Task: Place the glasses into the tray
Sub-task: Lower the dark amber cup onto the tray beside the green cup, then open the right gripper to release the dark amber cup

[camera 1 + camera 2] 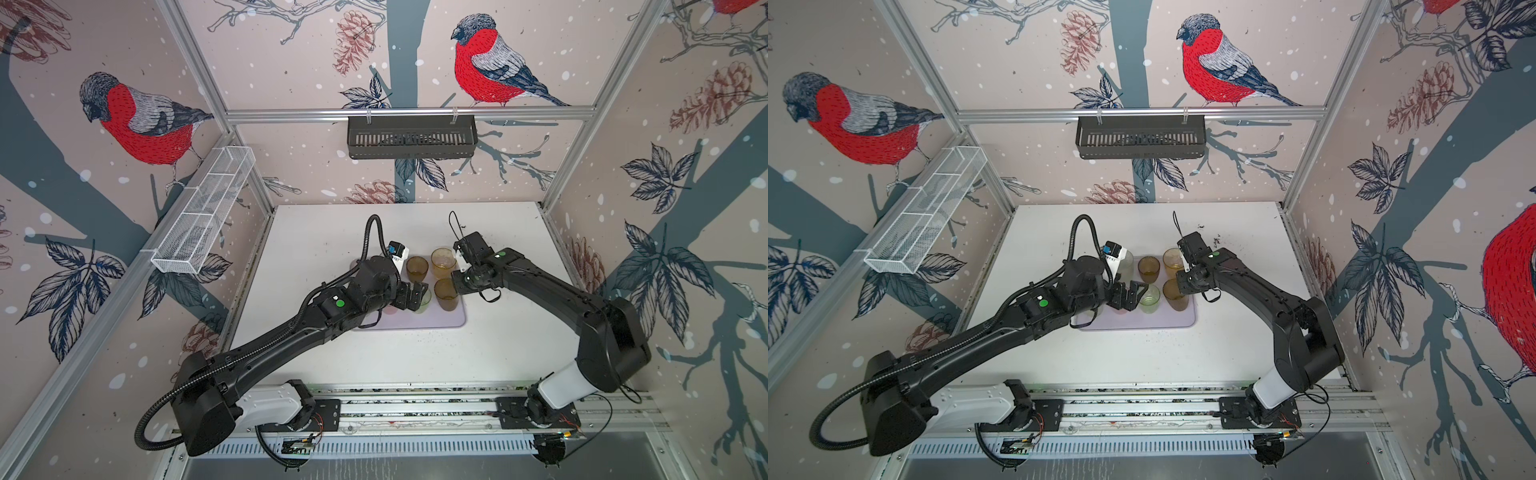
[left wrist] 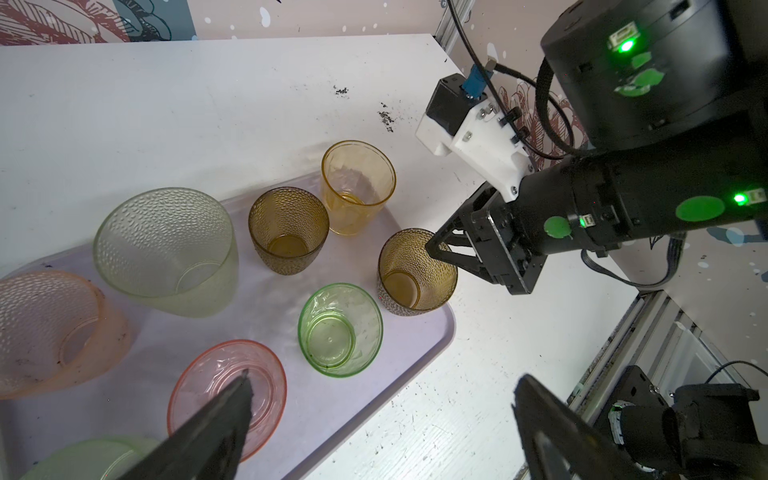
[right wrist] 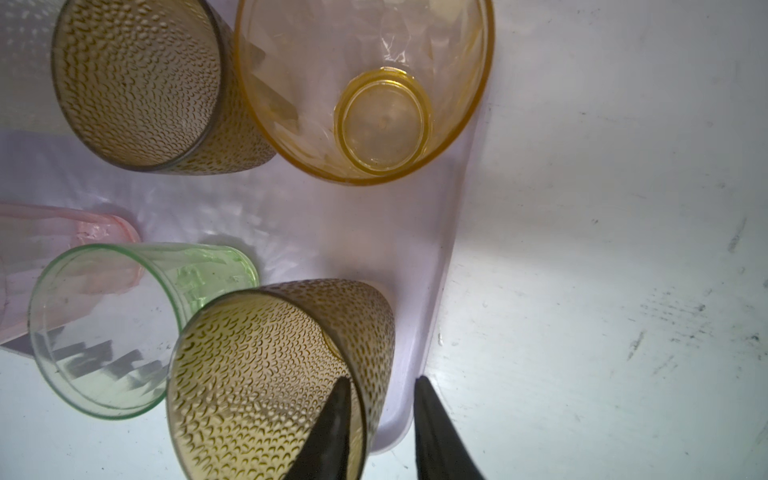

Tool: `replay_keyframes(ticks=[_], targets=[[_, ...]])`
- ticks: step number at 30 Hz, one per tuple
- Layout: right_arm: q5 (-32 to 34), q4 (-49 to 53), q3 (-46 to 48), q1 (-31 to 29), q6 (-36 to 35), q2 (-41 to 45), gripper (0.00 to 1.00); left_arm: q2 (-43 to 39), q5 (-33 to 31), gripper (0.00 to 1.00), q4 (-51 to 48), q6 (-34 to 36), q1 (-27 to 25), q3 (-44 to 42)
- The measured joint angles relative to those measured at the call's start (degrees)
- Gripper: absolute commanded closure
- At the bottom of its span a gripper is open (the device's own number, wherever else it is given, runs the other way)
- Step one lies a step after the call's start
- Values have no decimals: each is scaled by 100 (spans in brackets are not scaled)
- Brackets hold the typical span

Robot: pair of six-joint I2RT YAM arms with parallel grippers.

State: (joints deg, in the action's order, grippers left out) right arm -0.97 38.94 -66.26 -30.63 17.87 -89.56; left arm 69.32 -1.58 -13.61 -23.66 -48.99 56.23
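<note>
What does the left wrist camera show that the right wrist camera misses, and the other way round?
Only the left wrist view: the big frosted green glass, a dimpled pink glass, and the right claw from outside, at the rim of the corner brown glass. Only the right wrist view: that claw's fingers straddling the glass wall, one inside, one outside, not pinching. Both: that glass, the lavender tray, amber glass, second brown glass, bright green glass.

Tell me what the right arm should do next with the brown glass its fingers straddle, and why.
Probably lift the right gripper straight up. The brown glass stands upright on the tray, and the fingers straddle its wall loosely, so sideways motion might tip it.
</note>
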Motion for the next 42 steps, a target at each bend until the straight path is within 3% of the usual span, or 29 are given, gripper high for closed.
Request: replay_keyframes(ticks=[6,23,42], targets=[[-2,-4,114,-2,11,33,70,-57,0,2,-2,-15,0,-42],[-31,-46,157,0,15,79,53,-133,-7,2,0,-44,0,-83],[-55,-260,170,7,28,643,47,-181,-15,2,-9,-37,24,-74]])
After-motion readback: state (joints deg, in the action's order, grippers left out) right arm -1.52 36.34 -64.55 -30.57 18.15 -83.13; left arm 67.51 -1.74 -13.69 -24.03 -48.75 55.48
